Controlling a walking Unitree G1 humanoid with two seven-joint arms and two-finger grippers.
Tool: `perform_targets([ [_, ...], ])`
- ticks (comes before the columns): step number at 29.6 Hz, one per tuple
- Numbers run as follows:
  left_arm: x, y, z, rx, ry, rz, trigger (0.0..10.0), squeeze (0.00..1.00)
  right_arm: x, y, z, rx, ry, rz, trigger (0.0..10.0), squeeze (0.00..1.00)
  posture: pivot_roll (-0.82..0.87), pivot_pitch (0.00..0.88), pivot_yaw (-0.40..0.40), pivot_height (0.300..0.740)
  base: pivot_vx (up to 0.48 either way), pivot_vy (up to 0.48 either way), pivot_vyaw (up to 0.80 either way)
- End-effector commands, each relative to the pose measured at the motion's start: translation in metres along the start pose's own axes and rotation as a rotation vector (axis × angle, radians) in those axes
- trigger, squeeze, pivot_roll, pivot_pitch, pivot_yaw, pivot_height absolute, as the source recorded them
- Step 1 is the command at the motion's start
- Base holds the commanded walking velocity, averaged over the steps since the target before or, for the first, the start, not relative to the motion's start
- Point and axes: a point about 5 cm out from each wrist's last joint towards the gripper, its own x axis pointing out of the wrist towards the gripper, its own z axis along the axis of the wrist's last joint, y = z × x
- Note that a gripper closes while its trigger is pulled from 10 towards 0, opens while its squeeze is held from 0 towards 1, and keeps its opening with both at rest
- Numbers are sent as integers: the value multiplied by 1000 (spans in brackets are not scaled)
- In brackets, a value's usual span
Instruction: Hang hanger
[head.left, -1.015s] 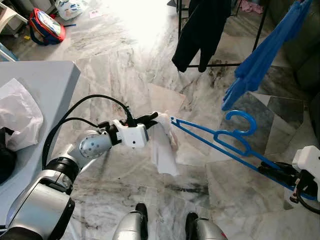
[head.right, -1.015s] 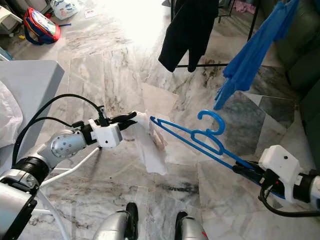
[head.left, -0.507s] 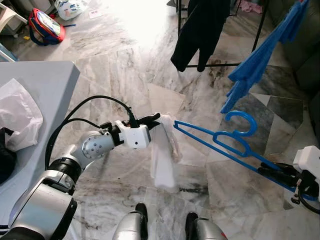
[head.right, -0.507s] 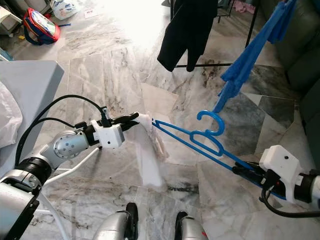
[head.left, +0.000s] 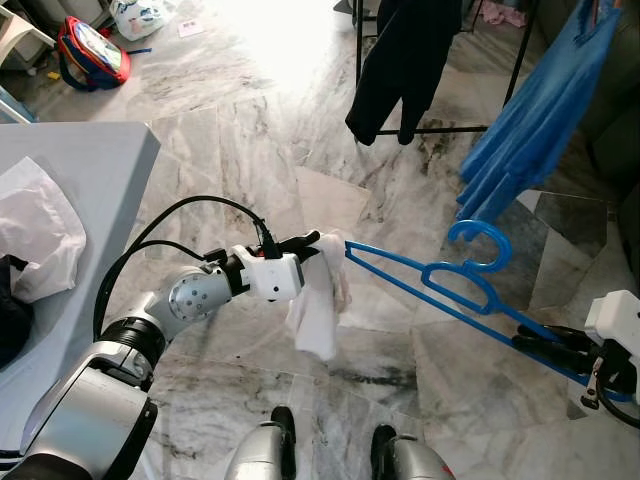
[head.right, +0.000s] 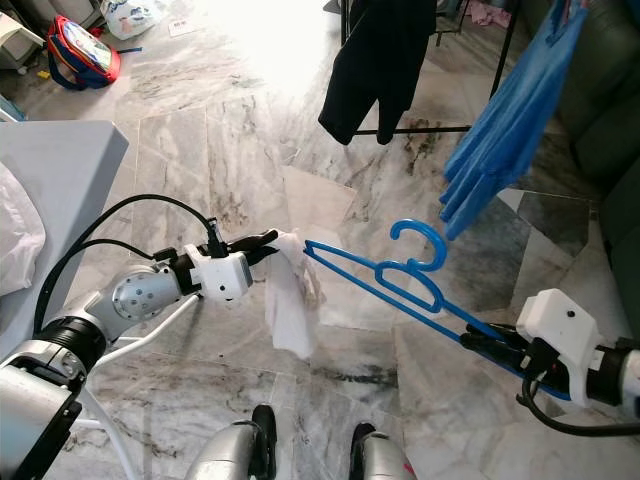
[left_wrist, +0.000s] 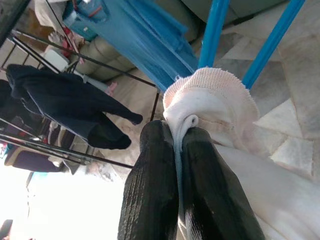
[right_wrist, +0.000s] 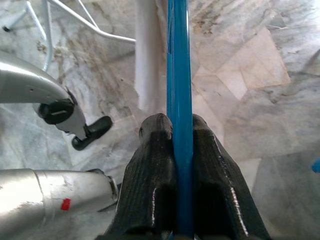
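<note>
Hanger (head.left: 440, 290) held level over marble floor (head.left: 250, 130), between both grippers.
Right gripper (right_wrist: 180, 145) clamped on its bar; left gripper (left_wrist: 175, 150) pinching white cloth (head.left: 318, 315) at its far tip.

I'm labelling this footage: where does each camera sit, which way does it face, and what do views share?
Left eye, right eye: head, looking down at blue hanger, white garment, both arms, feet.
Left wrist: along left pincer, shut on white garment.
Right wrist: along right pincer, shut on blue hanger, feet beyond.
All share the blue hanger.
</note>
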Motion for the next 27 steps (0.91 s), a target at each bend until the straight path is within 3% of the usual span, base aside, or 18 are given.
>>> perform_targets([
  [1, -1, 0, -2, 8, 14, -3, 10000, 0, 1, 7, 2, -2, 1, 51, 10000, 0, -55, 301, 100, 740, 0, 0, 0],
  [4, -1, 1, -2, 11, 17, 2, 10000, 0, 4, 13, -1, 14, 13, 92, 10000, 0, -53, 299, 100, 740, 0, 0, 0],
  [18, -12, 9, -14, 42, 100, 17, 10000, 0, 2, 12, -1, 20, 24, 95, 10000, 0, -50, 294, 100, 740, 0, 0, 0],
  [27, -12, 14, -14, 52, 101, 33, 10000, 0, 3, 13, -1, 23, 25, 101, 10000, 0, -45, 292, 100, 740, 0, 0, 0],
])
